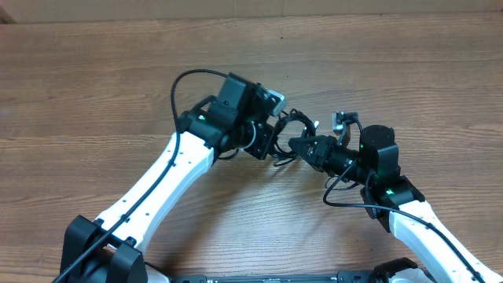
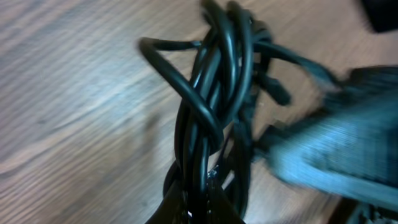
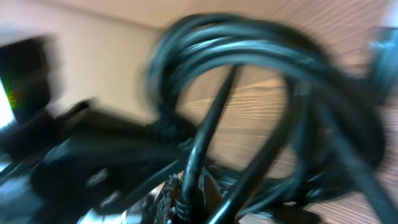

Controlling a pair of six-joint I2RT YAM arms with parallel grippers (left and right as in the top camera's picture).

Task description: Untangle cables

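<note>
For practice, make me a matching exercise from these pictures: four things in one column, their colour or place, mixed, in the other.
1 cables
2 table
3 left gripper
4 right gripper

A brown wood
B black tangled bundle
C overhead view, right of the bundle
D overhead view, left of the bundle

Pairs: 1-B, 2-A, 3-D, 4-C

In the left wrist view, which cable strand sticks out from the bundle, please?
The strand kinked out to the left in a sharp bend; the other cables run together up the middle.

cables [image 3: 249, 53] blurred; cut off at edges
</note>
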